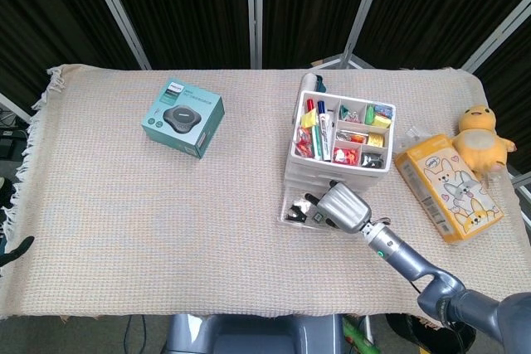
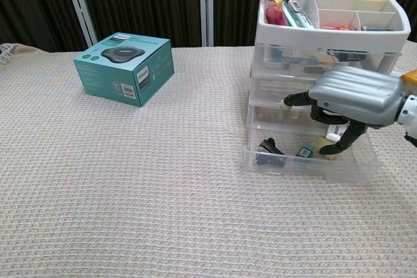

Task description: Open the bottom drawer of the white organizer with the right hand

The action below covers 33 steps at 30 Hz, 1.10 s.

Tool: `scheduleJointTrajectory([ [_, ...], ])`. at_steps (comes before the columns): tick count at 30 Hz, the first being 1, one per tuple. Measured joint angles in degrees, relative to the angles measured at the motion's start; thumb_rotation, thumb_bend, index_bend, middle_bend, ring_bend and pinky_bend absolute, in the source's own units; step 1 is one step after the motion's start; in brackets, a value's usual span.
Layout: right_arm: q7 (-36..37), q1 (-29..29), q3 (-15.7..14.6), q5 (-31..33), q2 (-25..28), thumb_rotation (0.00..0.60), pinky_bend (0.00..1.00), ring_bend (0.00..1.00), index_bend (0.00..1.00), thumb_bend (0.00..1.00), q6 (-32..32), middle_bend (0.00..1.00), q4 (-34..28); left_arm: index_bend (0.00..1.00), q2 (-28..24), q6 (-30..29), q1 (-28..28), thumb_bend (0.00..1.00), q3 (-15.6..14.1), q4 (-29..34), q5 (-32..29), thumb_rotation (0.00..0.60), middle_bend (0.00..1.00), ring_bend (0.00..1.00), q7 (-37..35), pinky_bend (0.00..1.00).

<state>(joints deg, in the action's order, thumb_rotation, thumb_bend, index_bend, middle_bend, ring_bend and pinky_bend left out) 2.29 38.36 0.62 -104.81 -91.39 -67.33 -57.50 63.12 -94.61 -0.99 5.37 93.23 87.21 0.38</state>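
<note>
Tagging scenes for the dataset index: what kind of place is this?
Probably a lab or studio teleoperation setup, not a home. Black curtain panels with metal poles back a table under a woven cloth, holding staged props: white organizer, teal box, plush duck.

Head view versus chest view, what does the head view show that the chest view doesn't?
Only the head view shows the yellow plush chick and the whole bunny-print box right of the organizer. Only the chest view shows the drawer fronts side-on, with the bottom drawer pulled out. Both show the teal box, the white organizer and the right hand over that drawer.
</note>
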Motion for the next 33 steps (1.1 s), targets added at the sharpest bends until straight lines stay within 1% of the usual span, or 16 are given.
scheduleJointTrajectory([
  [8, 1.5, 1.0, -2.8, -1.0, -1.7, 0.600, 0.62, 0.93, 0.37, 0.00, -0.1, 0.94, 4.4, 0.00, -0.1, 0.4, -0.2, 0.16, 0.2, 0.0, -0.4, 0.600, 0.00, 0.00, -0.2, 0.00],
  [13, 1.3, 1.4, -3.7, -0.8, -2.6, 0.600, 0.62, 0.93, 0.37, 0.00, 0.1, 0.94, 6.3, 0.00, -0.1, 0.5, -0.3, 0.16, 0.3, 0.0, -0.4, 0.600, 0.00, 0.00, -0.1, 0.00],
  [20, 1.5, 1.7, -4.1, 0.1, -3.9, 0.600, 0.62, 0.93, 0.37, 0.00, 0.3, 0.94, 8.6, 0.00, -0.1, 0.6, -0.3, 0.16, 0.2, 0.1, -0.4, 0.600, 0.00, 0.00, 0.0, 0.00],
  [25, 1.8, 1.7, -4.5, 0.9, -4.8, 0.600, 0.62, 0.93, 0.41, 0.00, 0.6, 0.94, 10.4, 0.00, -0.1, 0.7, -0.4, 0.16, 0.1, 0.1, -0.3, 0.600, 0.00, 0.00, -0.1, 0.00],
  [30, 2.8, 1.6, -5.3, 1.0, -5.5, 0.600, 0.62, 0.93, 0.42, 0.00, 0.5, 0.94, 11.3, 0.00, -0.2, 0.7, -0.4, 0.16, 0.2, 0.2, -0.4, 0.600, 0.00, 0.00, -0.2, 0.00],
  [33, 3.3, 1.5, -5.7, 1.0, -6.1, 0.600, 0.62, 0.93, 0.46, 0.00, 0.1, 0.94, 12.0, 0.00, -0.2, 0.8, -0.4, 0.16, 0.1, 0.2, -0.3, 0.600, 0.00, 0.00, -0.1, 0.00],
])
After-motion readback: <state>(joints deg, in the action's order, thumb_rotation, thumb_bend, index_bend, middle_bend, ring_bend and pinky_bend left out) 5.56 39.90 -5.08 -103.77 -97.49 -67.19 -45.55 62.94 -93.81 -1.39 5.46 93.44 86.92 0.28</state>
